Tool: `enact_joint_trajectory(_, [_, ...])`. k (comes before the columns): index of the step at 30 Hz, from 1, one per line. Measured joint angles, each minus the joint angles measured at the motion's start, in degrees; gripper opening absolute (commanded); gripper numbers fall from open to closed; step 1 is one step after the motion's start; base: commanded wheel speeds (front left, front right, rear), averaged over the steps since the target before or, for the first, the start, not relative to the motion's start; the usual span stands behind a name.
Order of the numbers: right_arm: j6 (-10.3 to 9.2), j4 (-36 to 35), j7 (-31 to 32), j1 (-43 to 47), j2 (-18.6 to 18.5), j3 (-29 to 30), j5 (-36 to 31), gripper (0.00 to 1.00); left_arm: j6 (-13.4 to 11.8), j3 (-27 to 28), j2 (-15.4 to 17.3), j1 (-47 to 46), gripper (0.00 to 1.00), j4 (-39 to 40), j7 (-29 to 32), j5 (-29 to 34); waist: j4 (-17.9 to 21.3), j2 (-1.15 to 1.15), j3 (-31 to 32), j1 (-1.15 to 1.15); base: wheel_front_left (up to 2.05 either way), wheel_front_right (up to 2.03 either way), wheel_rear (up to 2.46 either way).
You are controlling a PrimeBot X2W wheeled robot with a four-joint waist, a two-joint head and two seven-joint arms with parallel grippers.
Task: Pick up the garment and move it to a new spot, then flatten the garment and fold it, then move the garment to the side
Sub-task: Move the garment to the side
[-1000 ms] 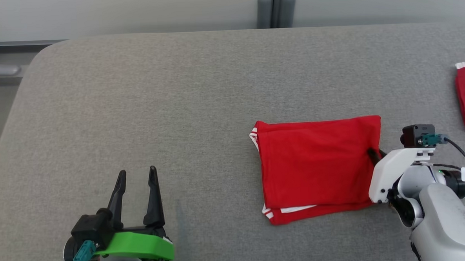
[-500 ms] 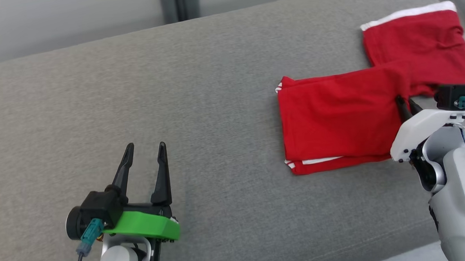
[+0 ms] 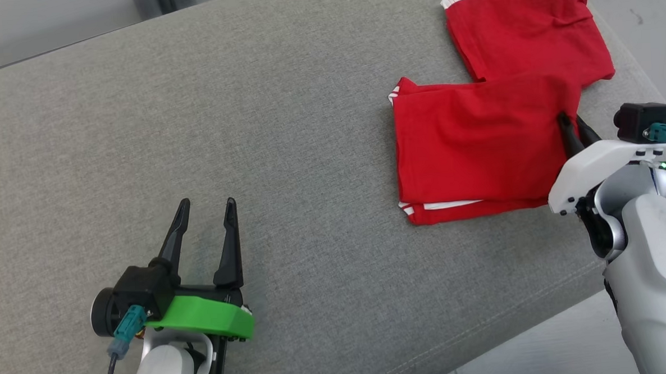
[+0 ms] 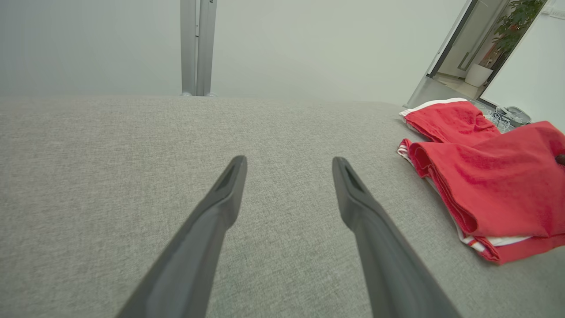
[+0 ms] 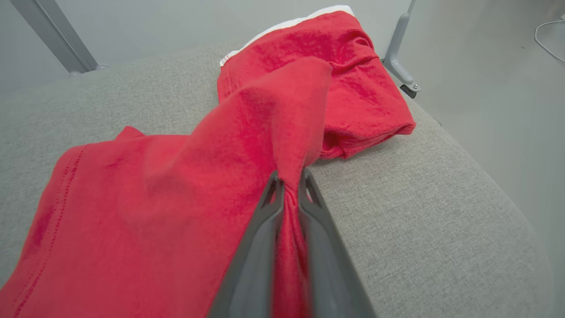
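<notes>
Right gripper (image 5: 290,176) clamps the right edge of the red garment (image 3: 466,147).

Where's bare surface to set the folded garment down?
Widest: grey surface between the left gripper and the folded red garment, out to the far edge. A narrower strip runs along the near edge. Crowded: right end, where the second red garment meets it beside the right gripper.

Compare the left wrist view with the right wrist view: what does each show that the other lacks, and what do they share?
Left wrist view: the left gripper open over the grey cushion, and a potted plant in the background. Right wrist view: the right gripper shut on the folded garment at its lifted edge. Shared: that garment, a second red garment behind it, the cushion.
</notes>
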State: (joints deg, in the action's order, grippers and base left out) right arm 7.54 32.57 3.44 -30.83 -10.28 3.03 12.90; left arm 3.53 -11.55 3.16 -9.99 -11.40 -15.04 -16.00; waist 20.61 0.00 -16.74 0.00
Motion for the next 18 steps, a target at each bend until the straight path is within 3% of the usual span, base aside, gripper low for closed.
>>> enact_joint_trajectory(6, [0.00,1.99,-0.45,-4.35,-1.89,-1.19,-1.08,0.00,-0.02,0.04,-0.11,0.63,1.00,0.15,0.00,-0.52,-2.33,0.00,0.52,0.00,0.00,0.00,0.00])
enact_joint_trajectory(18, [0.00,8.67,-1.20,-12.73,-12.45,1.80,-4.21,0.00,-0.26,-1.40,-0.27,2.47,1.00,0.56,-0.01,-1.27,-11.06,0.00,3.19,0.00,0.00,0.00,0.00])
